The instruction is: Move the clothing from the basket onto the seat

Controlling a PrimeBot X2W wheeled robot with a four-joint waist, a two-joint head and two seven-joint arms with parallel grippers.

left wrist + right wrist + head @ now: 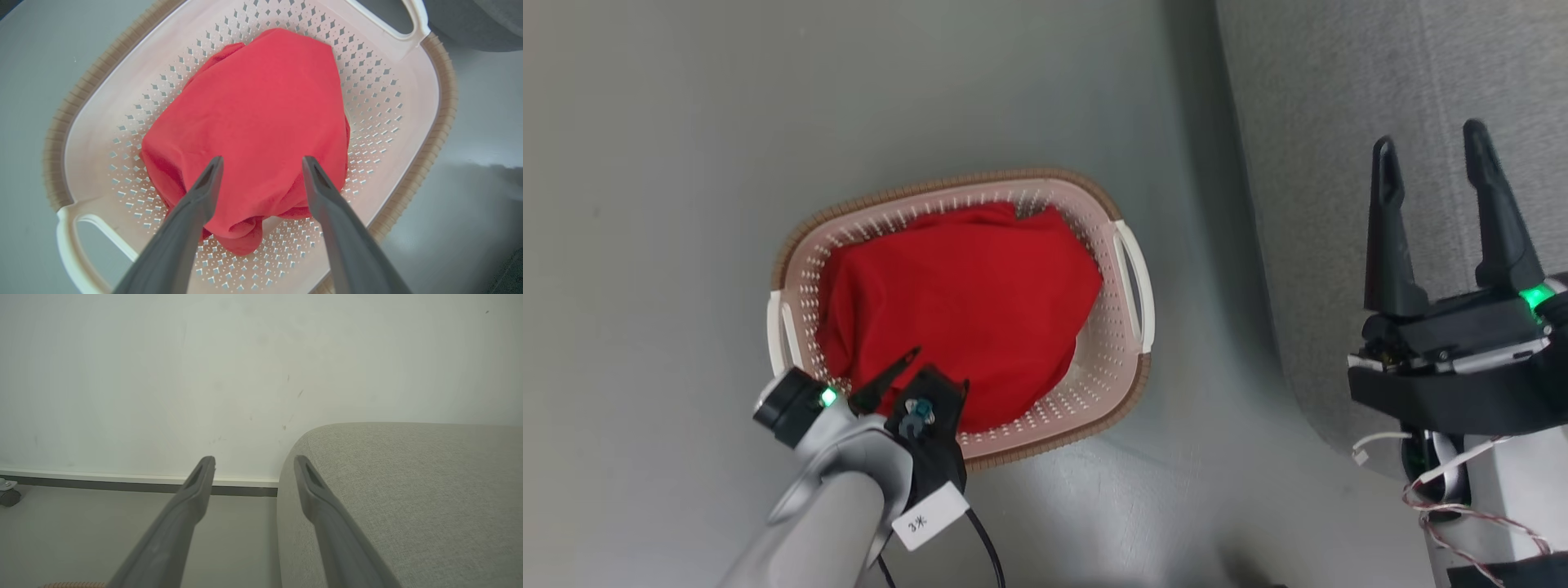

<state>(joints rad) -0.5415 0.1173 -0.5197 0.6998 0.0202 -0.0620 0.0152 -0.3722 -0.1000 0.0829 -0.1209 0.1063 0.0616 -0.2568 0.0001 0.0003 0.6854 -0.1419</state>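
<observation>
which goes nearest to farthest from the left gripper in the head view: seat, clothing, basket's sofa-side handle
1. The clothing, at the left gripper fingertips, inside the basket.
2. The sofa-side handle, at the basket's right end.
3. The seat, far right, past the basket.

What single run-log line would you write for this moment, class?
stage: reaching | left gripper: open, over clothing in basket | right gripper: open, empty, near seat
</observation>
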